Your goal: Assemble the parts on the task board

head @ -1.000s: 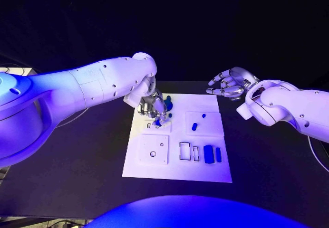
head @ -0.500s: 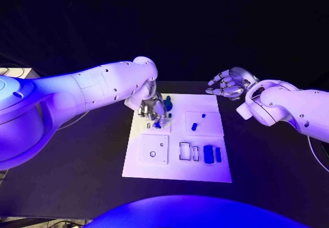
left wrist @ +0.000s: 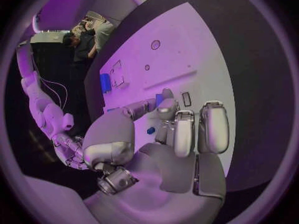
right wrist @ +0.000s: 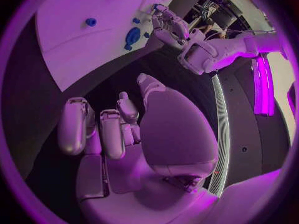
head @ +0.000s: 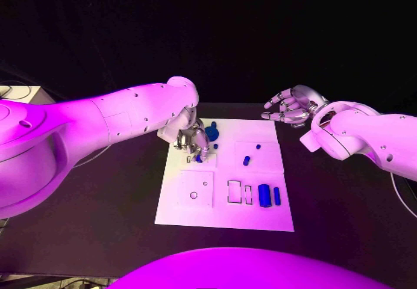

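Observation:
The white task board lies in the middle of the black table. My left hand hovers over its far left part, fingertips pointing down. It pinches a small blue part between thumb and a finger; the part's tip touches the board by a small slot. A round blue part lies just beyond that hand. My right hand hangs above the board's far right corner, loosely curled and holding nothing. Its palm faces the board.
Two blue pegs stand on the board's right half. Two blue blocks lie beside empty rectangular slots. A square plate with a hole sits at the near left. Black table surrounds the board.
My left hand has shifted very slightly to the left, uncovering more of the round blue part. The right hand has not moved.

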{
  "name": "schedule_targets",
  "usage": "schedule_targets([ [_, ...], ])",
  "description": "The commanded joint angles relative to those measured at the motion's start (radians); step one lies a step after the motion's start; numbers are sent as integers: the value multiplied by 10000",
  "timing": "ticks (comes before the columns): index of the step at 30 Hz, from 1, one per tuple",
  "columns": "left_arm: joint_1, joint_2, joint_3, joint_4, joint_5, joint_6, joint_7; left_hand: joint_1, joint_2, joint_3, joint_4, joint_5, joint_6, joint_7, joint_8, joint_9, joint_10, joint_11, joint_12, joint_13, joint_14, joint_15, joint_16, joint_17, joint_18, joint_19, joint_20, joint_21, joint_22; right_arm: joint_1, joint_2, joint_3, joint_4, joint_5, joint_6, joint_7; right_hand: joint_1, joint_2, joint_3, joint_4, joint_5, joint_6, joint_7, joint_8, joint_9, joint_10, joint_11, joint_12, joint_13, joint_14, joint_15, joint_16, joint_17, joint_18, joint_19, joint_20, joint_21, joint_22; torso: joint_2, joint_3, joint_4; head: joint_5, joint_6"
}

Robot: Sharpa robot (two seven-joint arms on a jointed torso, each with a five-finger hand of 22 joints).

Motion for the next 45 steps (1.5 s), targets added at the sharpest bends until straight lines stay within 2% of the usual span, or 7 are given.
schedule_targets([
  [1,-15,-8,-4,-13,-122,-196,42,-78,32,2414,-2228,27,84,-132,61,8,5,-73,27,-14,1026,-71,44,2590,-135,75,-7,49,446,-5,-9,2,21,-30,108,75,-64,31,-37,-33,20,-76,24,-14,-16,3,-4,59,0,504,48,-53,953,102,-37,28,-42,526,2,2,0,-3,2],
  [13,-94,-31,-12,-36,-187,-384,62,-187,67,2409,-2170,-2,112,-151,85,93,29,-88,33,-12,1034,-80,60,2617,-138,81,-14,52,455,-5,-16,2,28,-31,119,76,-64,31,-37,-33,20,-76,24,-14,-16,3,-4,59,0,504,48,-53,953,102,-37,28,-42,526,1,7,-5,3,2],
  [29,-107,-146,-11,48,-235,-327,71,-285,114,2530,-2217,57,143,-189,108,224,2,-122,-20,-92,1040,-108,71,2635,-134,73,-31,45,445,-5,-38,2,33,-31,144,69,-64,31,-37,-33,20,-76,24,-14,-16,3,-4,59,0,504,48,-53,953,102,-37,28,-42,526,-2,10,-2,-21,2],
  [45,-107,-346,-12,451,-378,-857,98,-343,88,2568,-2255,66,158,-194,105,277,-23,-129,-71,-172,1040,-117,71,2635,-123,45,-42,24,406,-5,-80,2,61,-31,145,71,-50,23,-35,-34,34,-72,23,-7,-21,0,-4,65,-11,504,46,-56,952,103,-36,26,-53,524,3,10,2,-61,2],
])
